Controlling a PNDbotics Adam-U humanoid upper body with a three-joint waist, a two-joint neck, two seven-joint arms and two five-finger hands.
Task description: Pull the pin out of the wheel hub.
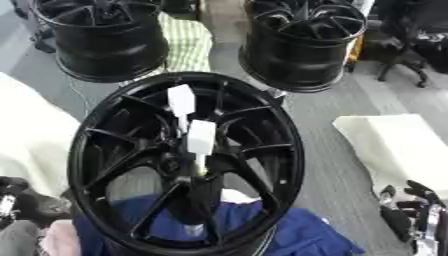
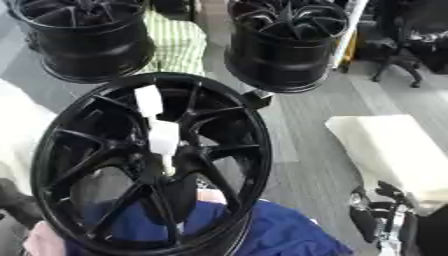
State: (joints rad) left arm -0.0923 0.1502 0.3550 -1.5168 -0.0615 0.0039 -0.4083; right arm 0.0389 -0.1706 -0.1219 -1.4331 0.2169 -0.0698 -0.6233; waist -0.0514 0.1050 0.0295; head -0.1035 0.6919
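Now: pin stood up from wheel hub | right hand low, well apart, fingers wide open, holding nothing | left hand low, fingers unclear.

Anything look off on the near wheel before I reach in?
Nothing looks damaged or spilled. The near wheel lies on blue cloth, and two white pins stand up from its hub, not yet pulled.
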